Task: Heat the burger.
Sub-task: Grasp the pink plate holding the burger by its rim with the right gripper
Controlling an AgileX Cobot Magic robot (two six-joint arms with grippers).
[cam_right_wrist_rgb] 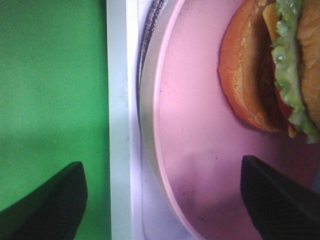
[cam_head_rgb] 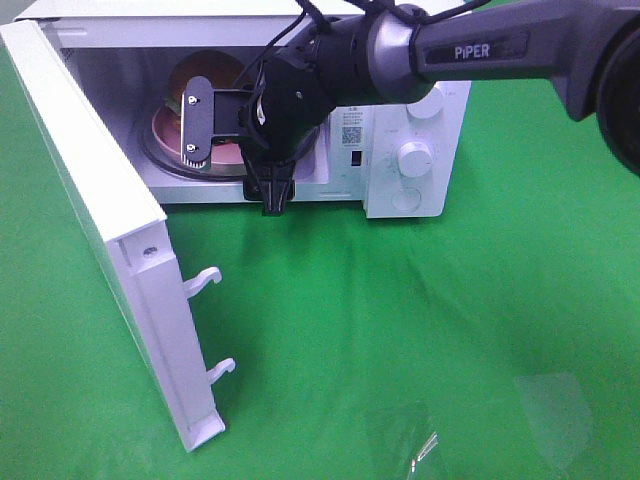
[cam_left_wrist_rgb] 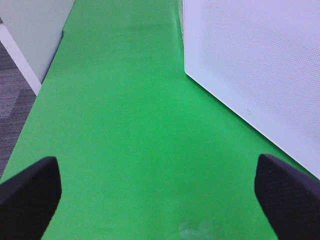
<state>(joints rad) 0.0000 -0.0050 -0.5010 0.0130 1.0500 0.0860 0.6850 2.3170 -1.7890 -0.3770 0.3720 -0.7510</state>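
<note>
The burger [cam_right_wrist_rgb: 280,70] sits on the pink plate [cam_right_wrist_rgb: 200,150] inside the microwave [cam_head_rgb: 400,140], on the turntable near the front lip, so that it can be heated once the door [cam_head_rgb: 110,260] is swung shut; the door stands wide open toward the worktop's [cam_head_rgb: 450,330] left front. My right claw [cam_right_wrist_rgb: 160,200] hangs at the oven mouth, fingers spread, one over the green cloth outside and the other over the plate, gripping nothing; the burger lies clear of both. That arm [cam_head_rgb: 470,50] reaches in from the right, wrist bent down at the opening. My left claw [cam_left_wrist_rgb: 160,195] is spread too, empty, high over bare worktop beside the microwave's perforated wall.
</note>
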